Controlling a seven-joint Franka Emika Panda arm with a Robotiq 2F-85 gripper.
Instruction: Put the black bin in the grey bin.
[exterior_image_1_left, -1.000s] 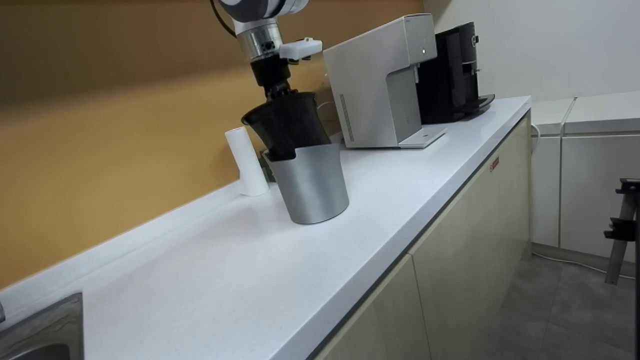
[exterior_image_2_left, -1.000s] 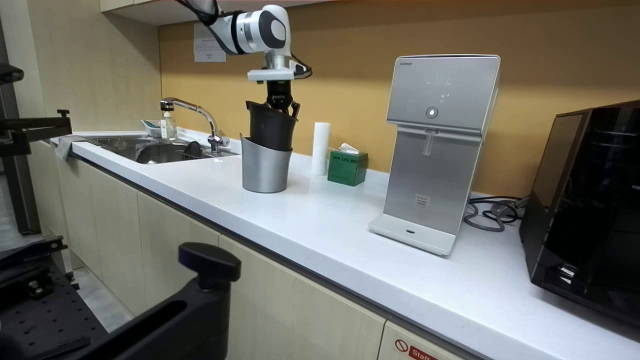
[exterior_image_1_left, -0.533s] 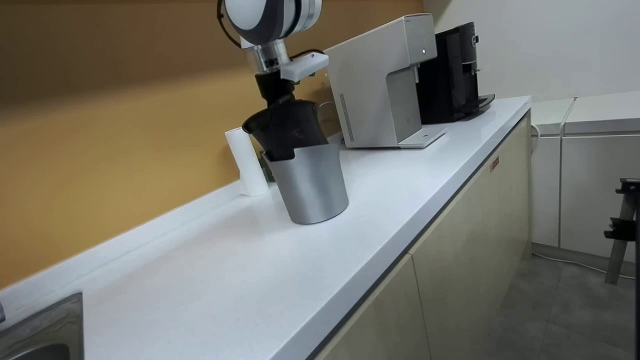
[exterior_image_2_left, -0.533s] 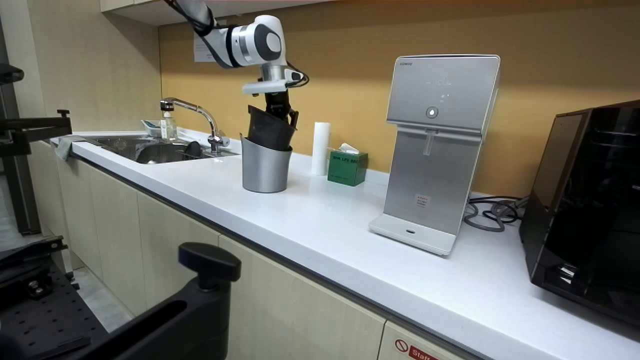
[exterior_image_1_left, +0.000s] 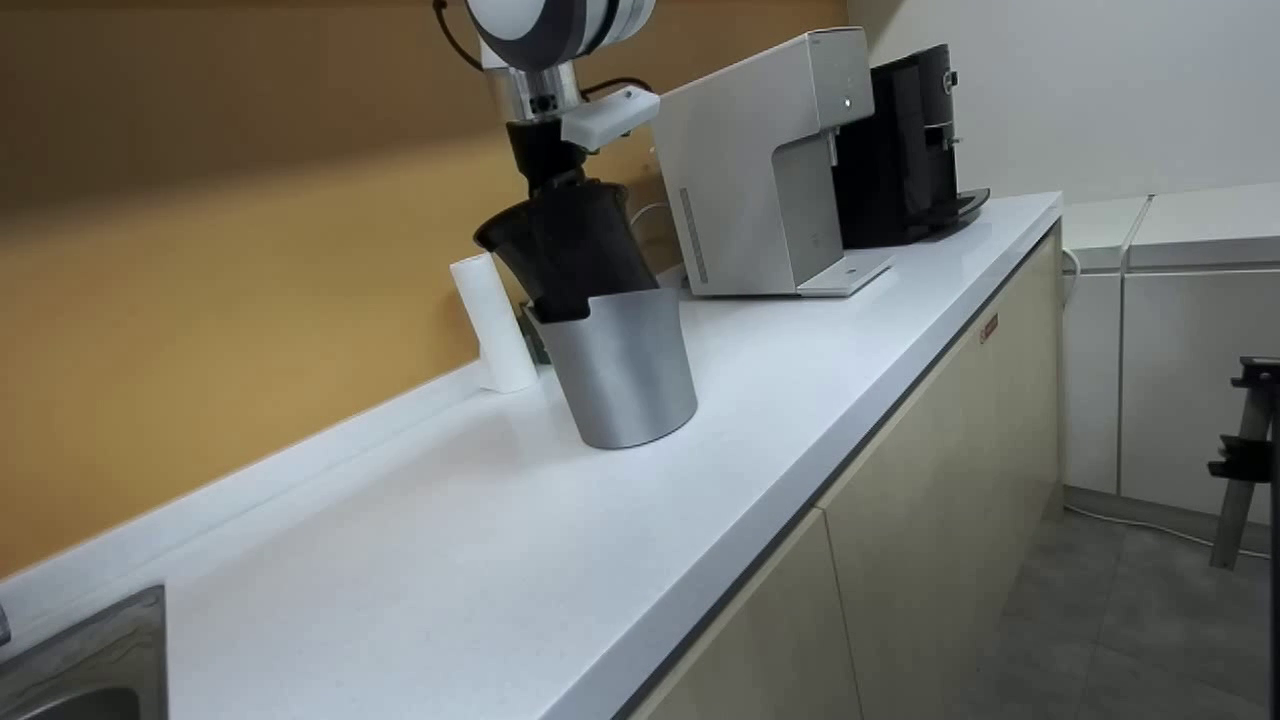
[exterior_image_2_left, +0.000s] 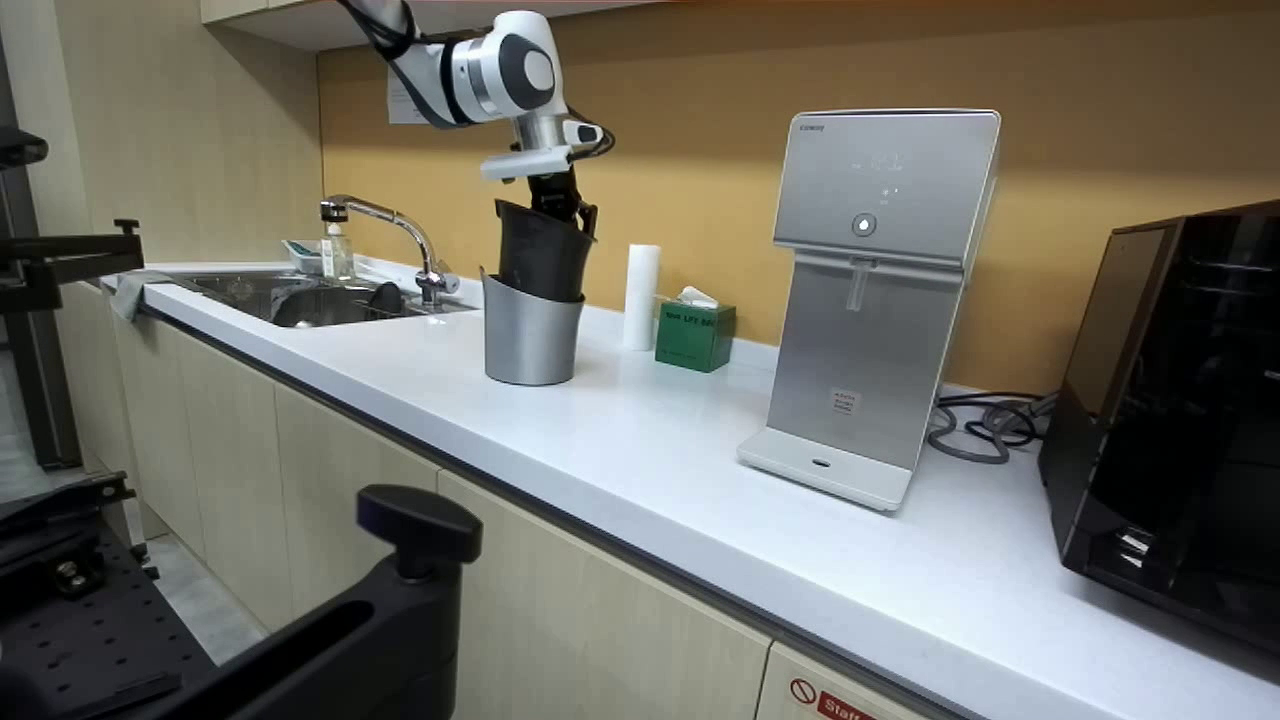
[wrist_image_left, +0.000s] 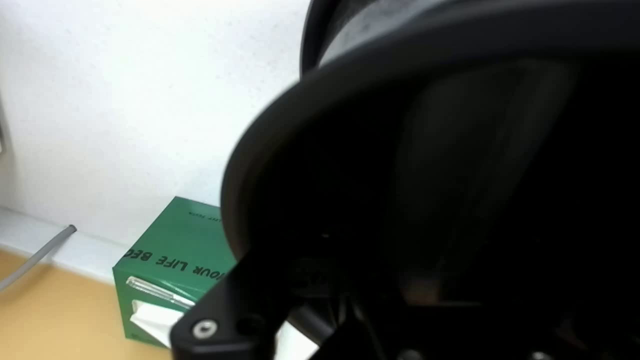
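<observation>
Black bin (exterior_image_2_left: 540, 258), partway inside the grey bin (exterior_image_2_left: 532, 345).
Your gripper (exterior_image_2_left: 575, 217) pinches its rim between two fingers; the grey bin stands on the counter (exterior_image_2_left: 690, 430).

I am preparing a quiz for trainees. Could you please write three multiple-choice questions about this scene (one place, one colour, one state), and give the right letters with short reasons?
1. Where does the tissue box stand?
A) In the sink
B) Beside the white cylinder
C) On the water dispenser

2. What colour is the countertop?
A) Black
B) Green
C) White

3. How is the black bin placed?
A) Partly inside the grey bin
B) Upside down on the countertop
C) Lying in the sink

1: B, as an exterior view shows the two side by side.
2: C, as its bare surface looks white in both exterior views.
3: A, as its lower part is hidden by the grey bin's wall in both exterior views, while its upper part sticks out above.
</observation>
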